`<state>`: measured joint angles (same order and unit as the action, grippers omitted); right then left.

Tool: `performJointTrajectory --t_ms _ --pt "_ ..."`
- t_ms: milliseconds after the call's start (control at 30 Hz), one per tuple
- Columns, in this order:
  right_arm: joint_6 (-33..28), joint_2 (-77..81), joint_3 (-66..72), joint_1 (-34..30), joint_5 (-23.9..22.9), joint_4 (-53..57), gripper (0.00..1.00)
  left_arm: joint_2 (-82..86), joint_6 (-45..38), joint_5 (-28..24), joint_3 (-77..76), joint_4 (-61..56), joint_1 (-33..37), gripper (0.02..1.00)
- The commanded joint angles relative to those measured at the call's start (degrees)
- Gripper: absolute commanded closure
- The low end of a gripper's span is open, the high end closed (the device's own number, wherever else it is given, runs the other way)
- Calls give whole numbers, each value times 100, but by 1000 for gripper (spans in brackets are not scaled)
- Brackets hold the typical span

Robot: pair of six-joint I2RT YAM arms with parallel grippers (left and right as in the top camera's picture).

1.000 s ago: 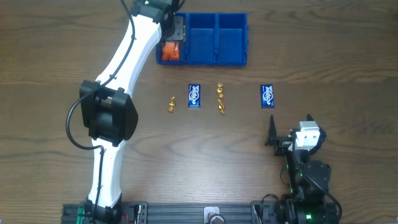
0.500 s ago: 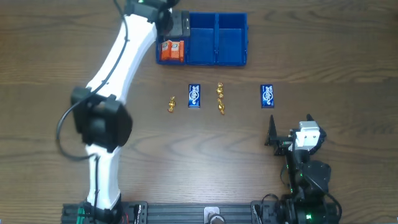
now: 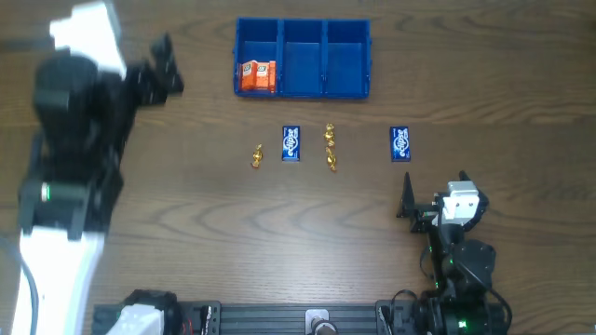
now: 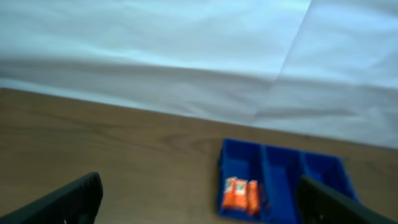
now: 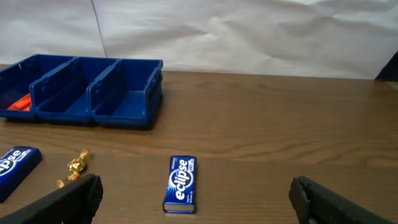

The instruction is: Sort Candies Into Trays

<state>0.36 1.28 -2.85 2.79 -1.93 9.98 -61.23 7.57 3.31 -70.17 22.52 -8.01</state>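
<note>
The left arm has withdrawn leftward from the tray (image 3: 303, 22); the left hand (image 3: 164, 71) is open and empty. Orange candies (image 3: 258, 76) occupy the tray's left compartment. The blue pack (image 3: 400, 143), just beyond the tray's right end with its long axis toward the tray, lies nearest the open right hand (image 5: 194, 186).

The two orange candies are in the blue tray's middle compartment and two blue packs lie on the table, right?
The orange candies sit in the blue tray's left-end compartment, not the middle, as the top view shows. Two blue packs do lie on the table.
</note>
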Motion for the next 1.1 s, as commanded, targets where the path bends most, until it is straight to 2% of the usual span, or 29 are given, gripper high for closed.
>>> performJointTrajectory --t_ms 33,133,400,767,1000,1100 --pt "-68 -7 -35 -24 -55 90 3 1381 -1060 -109 1646 -592 107 18" --pt "-66 -7 -35 -24 -55 90 1 2170 -1368 -461 2638 -1174 138 18" --pt "-66 -7 -35 -24 -55 90 1 4135 -1266 -1362 4885 -2299 509 18" --pt "-66 -7 -35 -24 -55 90 3 5580 -1158 -1565 6131 -2430 623 20" --pt "-66 -7 -35 -24 -55 90 3 6109 -1163 -1919 6964 -2514 621 20" --pt "-66 -7 -35 -24 -55 90 1 6109 -1163 -1996 6990 -2072 623 20"
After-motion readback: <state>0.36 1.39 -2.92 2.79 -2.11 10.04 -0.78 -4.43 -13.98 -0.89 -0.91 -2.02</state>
